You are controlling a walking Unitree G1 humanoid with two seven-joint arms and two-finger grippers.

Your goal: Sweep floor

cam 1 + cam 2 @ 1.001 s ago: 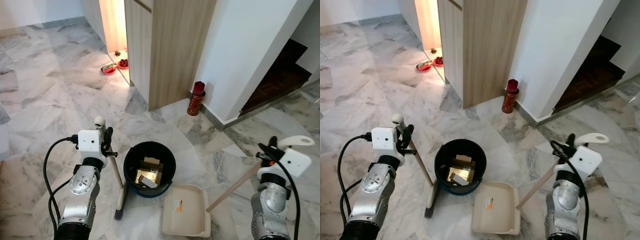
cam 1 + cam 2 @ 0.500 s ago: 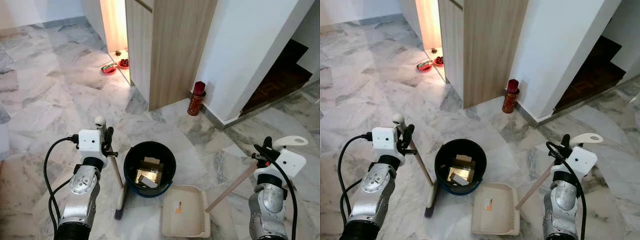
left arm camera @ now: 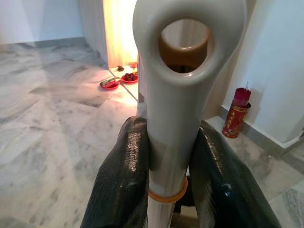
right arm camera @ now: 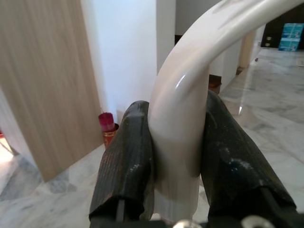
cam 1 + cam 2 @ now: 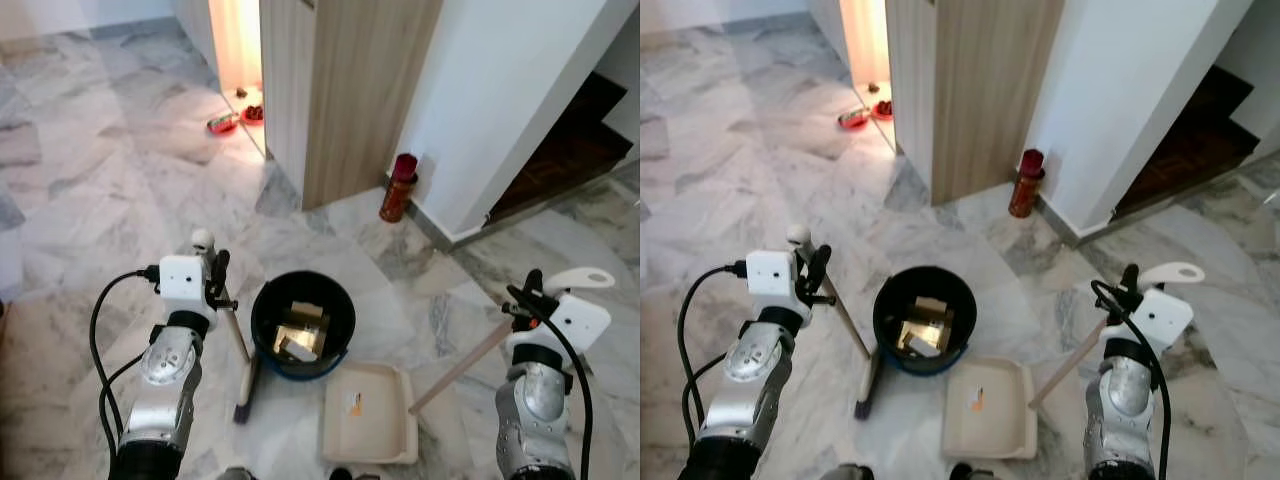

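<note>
Left tool (image 5: 217,283) clamps broom (image 5: 240,365) at 9 o'clock of bin (image 5: 301,323), right tool (image 5: 523,297) grips dustpan (image 5: 367,426) handle at 5 o'clock; careless swing likely tips bin.

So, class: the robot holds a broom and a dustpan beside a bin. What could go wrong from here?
1. The brush of the beige long-handled broom stands right beside the round black bin, so a sweep could knock the bin over.
2. The cream long-handled dustpan lies close to the bin, so lifting it might bump the rim and spill.
</note>
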